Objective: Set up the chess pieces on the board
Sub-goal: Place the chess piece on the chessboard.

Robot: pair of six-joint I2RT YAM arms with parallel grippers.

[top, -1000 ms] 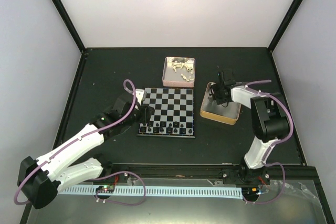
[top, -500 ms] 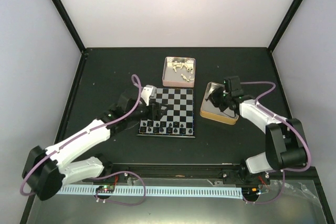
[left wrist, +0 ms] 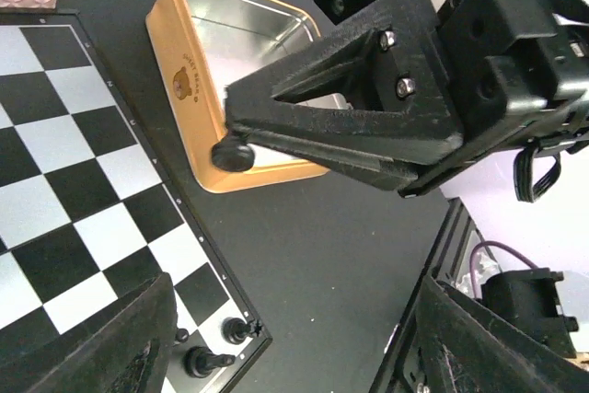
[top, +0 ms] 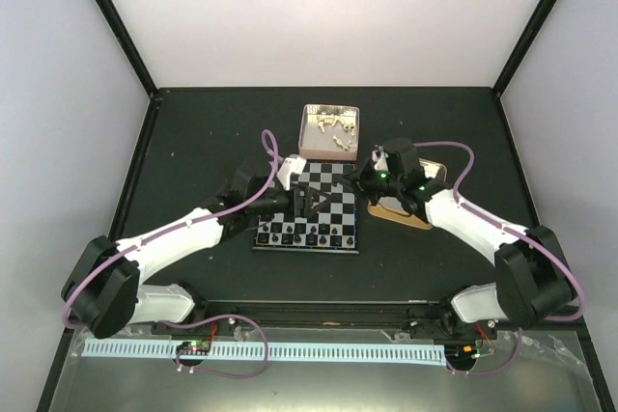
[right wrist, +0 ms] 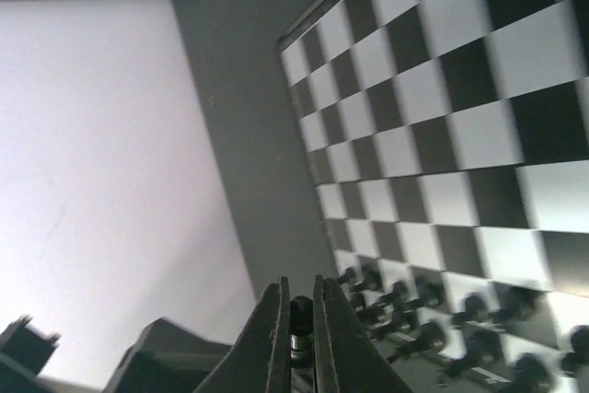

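Observation:
The board lies mid-table with black chess pieces lined along its near rows. Cream-white pieces lie in a pink tin behind it. My left gripper hovers over the board's middle, open and empty; its wrist view shows the fingers wide apart above the board's corner pieces. My right gripper is at the board's right edge, shut on a small black piece. That piece also shows in the left wrist view, at the tip of the right gripper.
An orange tin sits right of the board, partly under my right arm; its silvery inside looks empty. Black frame posts and pale walls close in the dark table. A rail runs along the near edge.
My left gripper has moved right from the board's left edge to over its middle and opened. My right gripper has swung left from the orange tin to the board's right edge, still shut.

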